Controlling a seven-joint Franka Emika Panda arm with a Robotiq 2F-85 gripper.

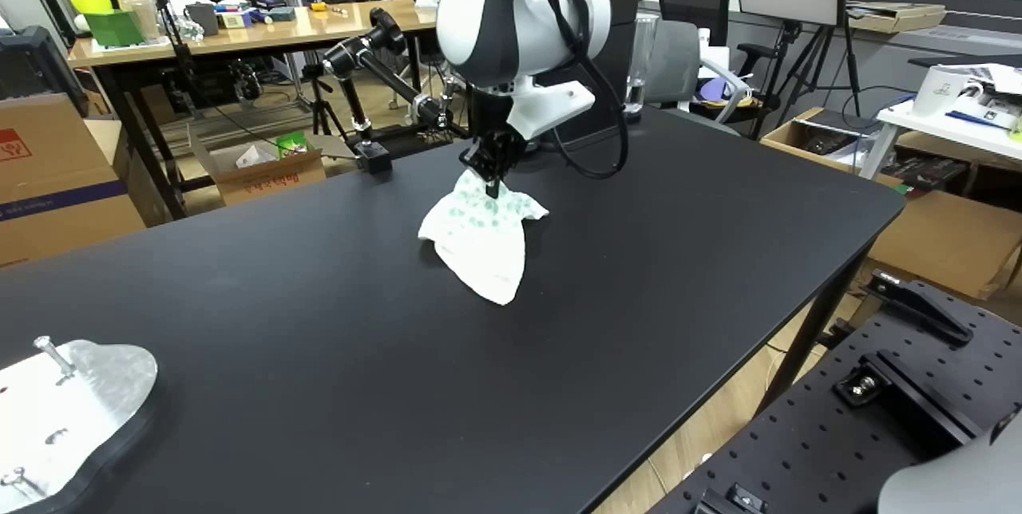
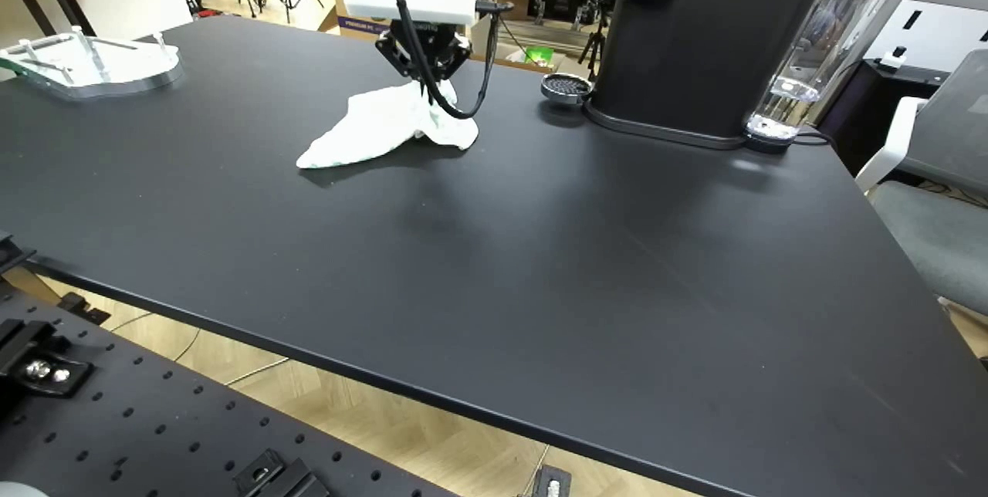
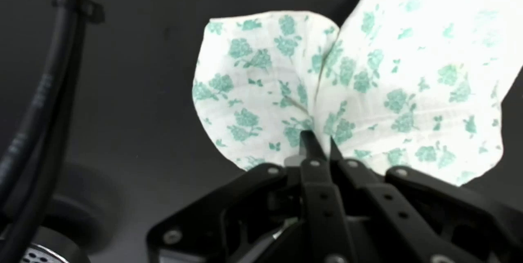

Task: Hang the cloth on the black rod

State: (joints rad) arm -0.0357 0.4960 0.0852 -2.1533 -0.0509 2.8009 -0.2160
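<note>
Cloth [image 3: 351, 87] held peaked under the tool [image 3: 320, 142]

The tool is drawn narrow on a fold; the cloth is gathered straight below, its longest flap [image 1: 491, 262] spread toward the viewer in an exterior view, low over the tabletop [image 2: 494, 250]. White, it is printed with green flowers and creased toward the grip. Beyond, at the tabletop's far edge, a black jointed arm [image 1: 390, 79] is clamped, possibly the rod meant.
</note>
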